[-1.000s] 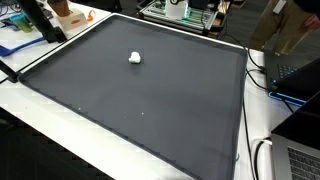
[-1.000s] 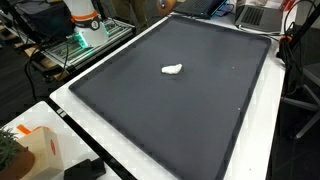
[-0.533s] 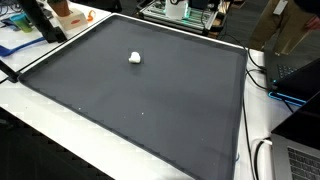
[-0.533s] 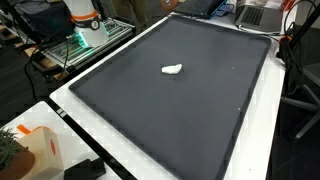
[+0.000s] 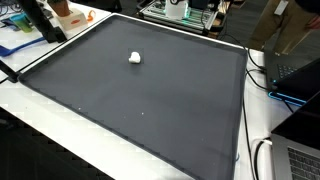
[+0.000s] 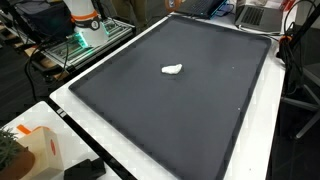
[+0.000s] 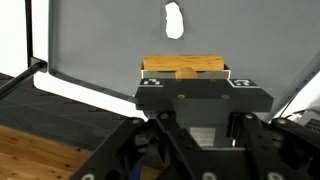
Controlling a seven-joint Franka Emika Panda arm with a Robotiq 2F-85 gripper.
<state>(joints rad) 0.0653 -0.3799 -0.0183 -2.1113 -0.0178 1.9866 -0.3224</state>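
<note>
We have the pincer (image 7: 187, 79) clamped on a wooden block (image 7: 183, 66) high above the table; a slack grip might drop it early.

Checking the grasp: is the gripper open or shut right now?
Shut on the wooden block: the wrist view shows the block filling the gap between the fingertips of the gripper.

Lab with laptops (image 6: 258, 14), cables (image 5: 258, 75), rack (image 6: 85, 45)
</note>
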